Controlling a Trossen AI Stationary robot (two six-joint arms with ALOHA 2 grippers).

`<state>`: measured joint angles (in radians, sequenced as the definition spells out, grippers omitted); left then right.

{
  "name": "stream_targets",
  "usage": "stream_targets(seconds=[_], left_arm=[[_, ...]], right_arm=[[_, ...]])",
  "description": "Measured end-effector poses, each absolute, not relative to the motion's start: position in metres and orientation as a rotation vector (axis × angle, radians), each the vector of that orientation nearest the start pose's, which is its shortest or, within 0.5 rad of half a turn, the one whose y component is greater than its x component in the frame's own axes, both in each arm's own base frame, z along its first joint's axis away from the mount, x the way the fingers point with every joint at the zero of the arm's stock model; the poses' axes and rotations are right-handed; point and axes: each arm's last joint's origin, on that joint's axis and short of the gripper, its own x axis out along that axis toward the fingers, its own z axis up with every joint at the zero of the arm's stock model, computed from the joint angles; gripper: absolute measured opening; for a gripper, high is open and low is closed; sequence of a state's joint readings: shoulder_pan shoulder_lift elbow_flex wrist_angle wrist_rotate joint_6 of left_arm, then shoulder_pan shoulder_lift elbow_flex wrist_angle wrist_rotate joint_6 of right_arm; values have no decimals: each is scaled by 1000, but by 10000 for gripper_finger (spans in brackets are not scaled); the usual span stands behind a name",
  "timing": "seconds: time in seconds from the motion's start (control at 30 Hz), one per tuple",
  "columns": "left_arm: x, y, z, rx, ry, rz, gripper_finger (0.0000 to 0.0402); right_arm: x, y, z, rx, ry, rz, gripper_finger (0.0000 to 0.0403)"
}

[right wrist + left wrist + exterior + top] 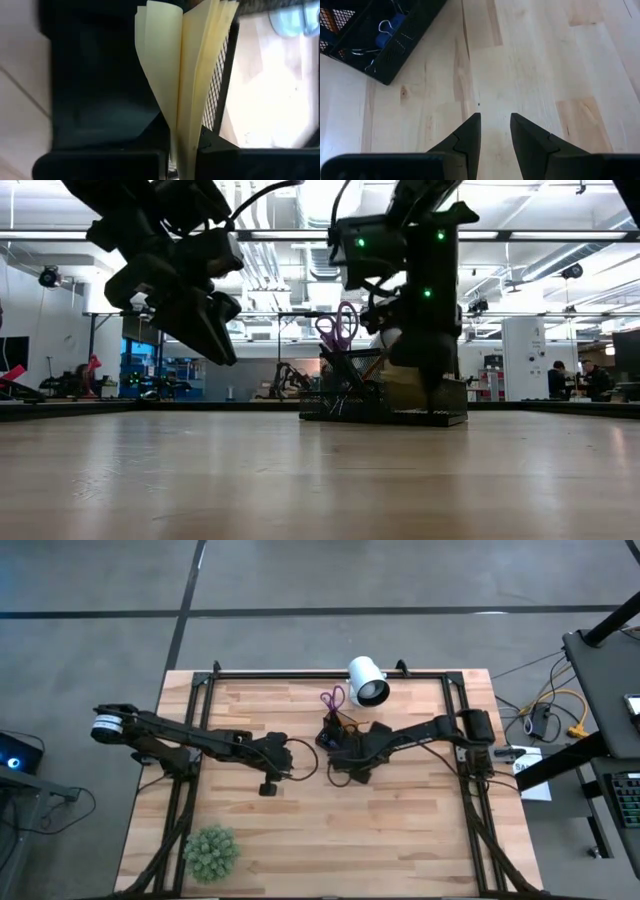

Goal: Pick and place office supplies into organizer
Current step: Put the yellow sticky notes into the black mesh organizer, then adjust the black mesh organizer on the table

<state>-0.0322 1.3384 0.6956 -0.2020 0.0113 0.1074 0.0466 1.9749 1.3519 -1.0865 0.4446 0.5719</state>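
The right gripper's (182,150) fingers, pinched on the fanned yellow sticky-note pad (192,75), should be lowered squarely into the black mesh organizer (345,740) near the counter's far edge before being opened, while the left gripper's (495,131) part-open, empty fingers are held over bare counter (545,60).

- Black mesh organizer (338,735) stands mid-table, purple-handled scissors (339,326) upright inside, blue binder clip (391,28) in a compartment.
- Yellow sticky-note pad (187,75), pages fanned, hangs over it.

place: robotics lab / open industrial workspace
floor: grey concrete slabs (300,580) around the bench
ceiling: exposed ducts and strip lights (290,240)
bench: wooden tabletop (400,830) in black frame
right edge: desk with cables, keyboard (625,795)
background: people (560,380) at workstations
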Motion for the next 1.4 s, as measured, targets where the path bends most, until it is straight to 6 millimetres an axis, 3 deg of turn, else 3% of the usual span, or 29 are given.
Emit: stream_targets(seconds=[0.2,0.53,0.67,0.9,1.03,1.23,1.4], left_arm=[[255,-9,189,110,840,-85,90],[256,-9,190,63,838,-65,90],[256,-9,190,62,837,-64,90],[256,-9,190,61,837,-65,90],[256,-9,190,61,838,-65,90],[257,-9,192,63,832,-65,90],[259,-5,196,70,820,-58,90]], right_arm=[[351,9,160,53,1469,-671,29],[351,11,159,54,1494,-608,136],[348,21,158,94,1566,-484,166],[345,40,164,62,1598,-423,187],[346,44,177,85,1568,-490,189],[340,54,217,22,1318,-655,188],[317,59,216,400,1297,-801,179]])
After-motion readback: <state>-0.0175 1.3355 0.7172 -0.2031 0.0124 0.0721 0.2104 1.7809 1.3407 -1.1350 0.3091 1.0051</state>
